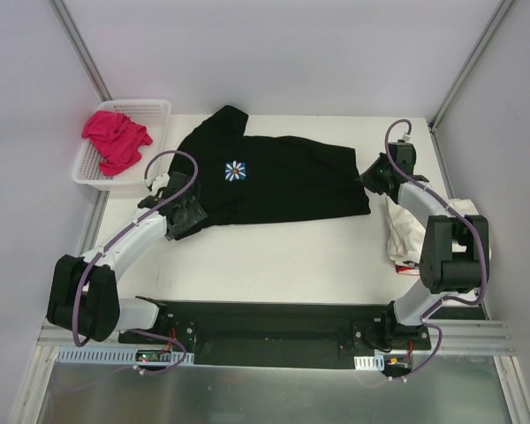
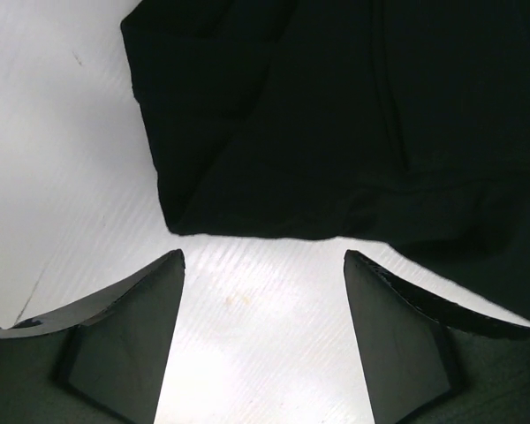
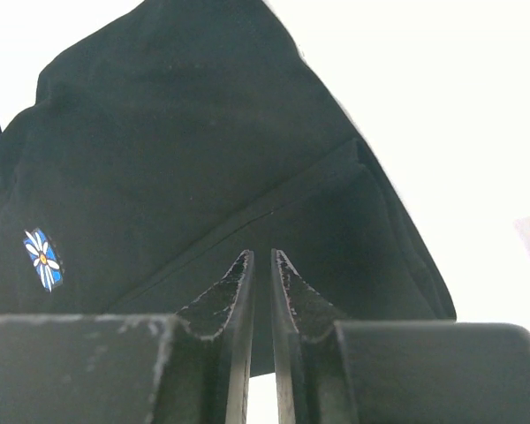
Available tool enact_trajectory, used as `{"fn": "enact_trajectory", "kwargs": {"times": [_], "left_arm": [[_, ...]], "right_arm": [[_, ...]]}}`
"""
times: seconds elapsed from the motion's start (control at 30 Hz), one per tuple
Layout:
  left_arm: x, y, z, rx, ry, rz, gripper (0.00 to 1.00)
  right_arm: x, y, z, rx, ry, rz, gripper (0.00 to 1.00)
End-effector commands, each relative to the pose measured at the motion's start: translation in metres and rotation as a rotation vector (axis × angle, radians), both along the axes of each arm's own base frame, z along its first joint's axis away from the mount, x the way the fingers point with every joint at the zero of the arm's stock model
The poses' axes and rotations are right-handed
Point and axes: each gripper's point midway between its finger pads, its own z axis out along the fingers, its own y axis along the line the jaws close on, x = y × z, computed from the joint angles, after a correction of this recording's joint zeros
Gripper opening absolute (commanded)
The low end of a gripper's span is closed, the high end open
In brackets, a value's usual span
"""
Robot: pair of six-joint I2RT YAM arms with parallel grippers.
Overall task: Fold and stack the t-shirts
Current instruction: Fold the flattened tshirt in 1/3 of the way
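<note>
A: How is the black tee (image 1: 291, 181) looking?

B: It is lying spread out almost flat, dark all over, with a white daisy (image 1: 236, 170) on a blue patch showing on the chest. The right wrist view is showing a long crease running across the cloth just ahead of the right gripper (image 1: 367, 179).

A: Where is it sitting against the grippers?

B: Between the two. One corner is lying just ahead of the left gripper (image 1: 190, 215), not touching its fingertips. Those jaws are standing wide, with bare table (image 1: 274, 256) between them. The right gripper is sitting at the tee's opposite edge with its fingers nearly together, leaving only a slit. No cloth is caught there.

A: And the other tees?

B: A pink tee (image 1: 115, 140) is lying crumpled in a white mesh basket (image 1: 159, 106), beyond the left gripper and off to its left. A cream tee (image 1: 405, 231) is lying bunched under the right arm, behind that gripper.

A: The surface and the room?

B: The table is showing white and faintly ribbed under the left gripper. Pale walls (image 1: 274, 53) are closing it in, with metal posts rising at the far corners.
</note>
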Motion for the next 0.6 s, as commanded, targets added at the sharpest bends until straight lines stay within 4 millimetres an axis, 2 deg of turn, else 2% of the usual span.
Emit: {"fn": "enact_trajectory", "kwargs": {"times": [0.0,0.13,0.2,0.3,0.43,0.47,0.53,0.57], "left_arm": [[0.017,-0.004,-0.006,-0.102,-0.036,0.085,0.70],[0.018,0.004,-0.016,-0.116,-0.020,0.125,0.65],[0.017,0.003,-0.018,-0.131,-0.017,0.137,0.59],[0.012,0.003,-0.020,-0.145,-0.015,0.151,0.57],[-0.012,0.003,-0.024,-0.167,0.024,0.155,0.54],[-0.016,0.003,-0.018,-0.178,0.006,0.153,0.54],[-0.029,0.013,-0.017,-0.145,0.007,0.170,0.50],[-0.030,0.016,-0.009,-0.139,-0.025,0.171,0.49]], "right_arm": [[0.001,-0.012,0.023,-0.013,-0.069,-0.035,0.14],[0.002,-0.013,0.022,-0.011,-0.069,-0.035,0.14],[0.002,-0.014,0.020,-0.012,-0.063,-0.033,0.14],[0.003,-0.015,0.021,-0.012,-0.062,-0.032,0.14],[0.003,-0.015,0.019,-0.011,-0.057,-0.032,0.14],[0.003,-0.015,0.018,-0.010,-0.054,-0.029,0.14],[0.004,-0.014,0.018,-0.002,-0.052,-0.028,0.14],[0.004,-0.014,0.017,-0.002,-0.049,-0.028,0.14]]}}
